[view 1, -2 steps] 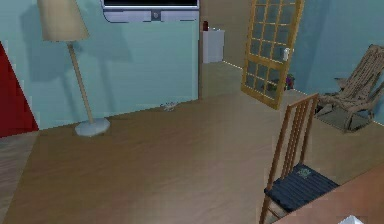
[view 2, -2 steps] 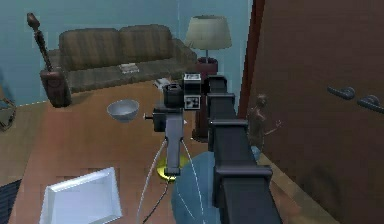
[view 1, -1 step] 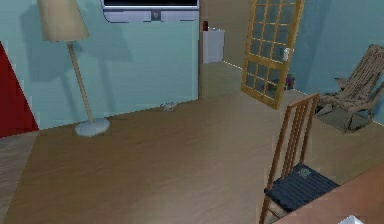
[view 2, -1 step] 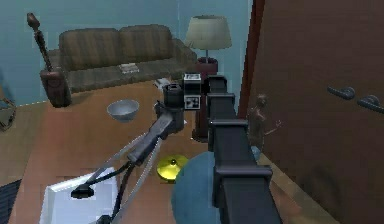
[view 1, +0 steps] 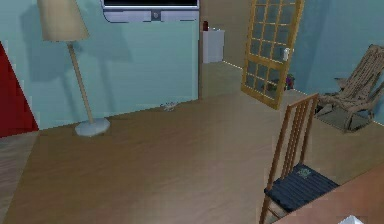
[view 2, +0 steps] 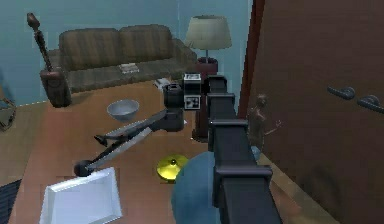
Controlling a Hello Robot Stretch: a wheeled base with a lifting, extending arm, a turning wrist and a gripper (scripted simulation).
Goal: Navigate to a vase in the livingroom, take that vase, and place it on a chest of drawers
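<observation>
Dark arm bar [view 2: 235,170], end effector [view 2: 90,152] near white tray [view 2: 80,200]; grip state and load indiscernible.

The dark square metal arm [view 2: 228,150] rose from the arm side view's bottom edge, extended outward. At its far end the dark two-fingered gripper [view 2: 90,160] slanted down and leftward - whether it held anything could not be told.

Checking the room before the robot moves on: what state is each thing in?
Glazed wooden door: open.
Beige-shaded wooden floor lamp: upright.
Wooden chair with dark cushion: upright.
Grey-blue round bowl: upright on the brown wooden table.
Dark brown wooden cabinet: shut.
Claw: cannot tell whether it holds anything.
</observation>
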